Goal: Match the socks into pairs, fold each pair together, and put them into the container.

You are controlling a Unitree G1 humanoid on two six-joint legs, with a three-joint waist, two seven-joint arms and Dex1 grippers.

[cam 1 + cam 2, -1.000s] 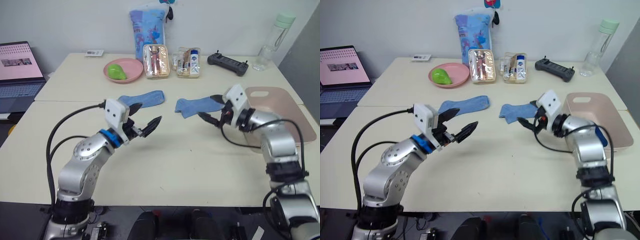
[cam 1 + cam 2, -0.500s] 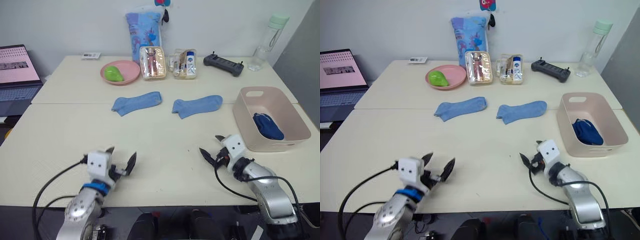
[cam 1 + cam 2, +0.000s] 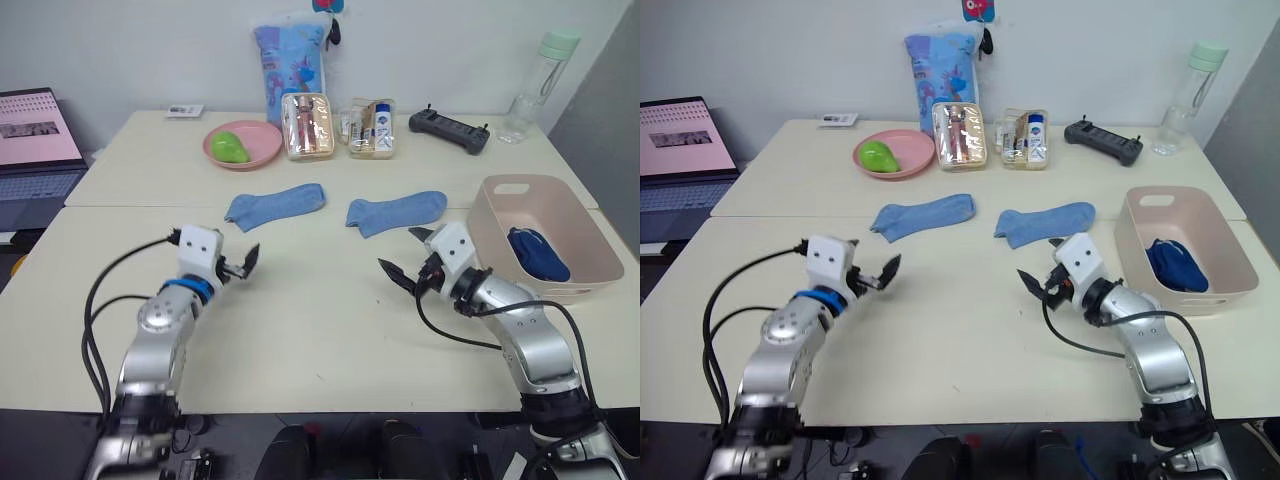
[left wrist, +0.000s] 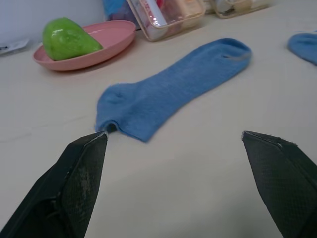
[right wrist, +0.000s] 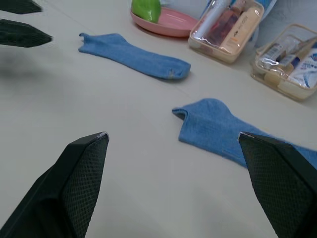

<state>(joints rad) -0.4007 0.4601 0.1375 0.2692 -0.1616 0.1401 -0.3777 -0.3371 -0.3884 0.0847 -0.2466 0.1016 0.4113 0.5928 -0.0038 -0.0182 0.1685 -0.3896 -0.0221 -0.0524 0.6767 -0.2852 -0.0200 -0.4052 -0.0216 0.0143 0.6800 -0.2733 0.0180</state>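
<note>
Two sky blue socks lie flat and apart on the table, one on the left (image 3: pixel 275 206) and one on the right (image 3: pixel 396 211). A dark royal blue bundle of socks (image 3: pixel 538 252) rests inside the pale pink container (image 3: pixel 500 232) at the right. My left gripper (image 3: pixel 240 262) is open and empty, just short of the left sock (image 4: pixel 168 87). My right gripper (image 3: pixel 402 253) is open and empty, a little nearer than the right sock (image 5: pixel 233 136). The right wrist view also catches the left sock (image 5: pixel 133 57) and the left gripper's fingers (image 5: pixel 20 29).
Along the back stand a pink plate (image 3: pixel 262 152) with a green fruit, two clear pouches (image 3: pixel 308 125) (image 3: pixel 373 128), a blue bag (image 3: pixel 290 55), a black controller (image 3: pixel 448 127) and a bottle (image 3: pixel 535 72). A laptop (image 3: pixel 35 140) sits at far left.
Both arms have come down from higher up to just short of the sky blue socks. Both grippers stay open. The socks and container have not moved.
</note>
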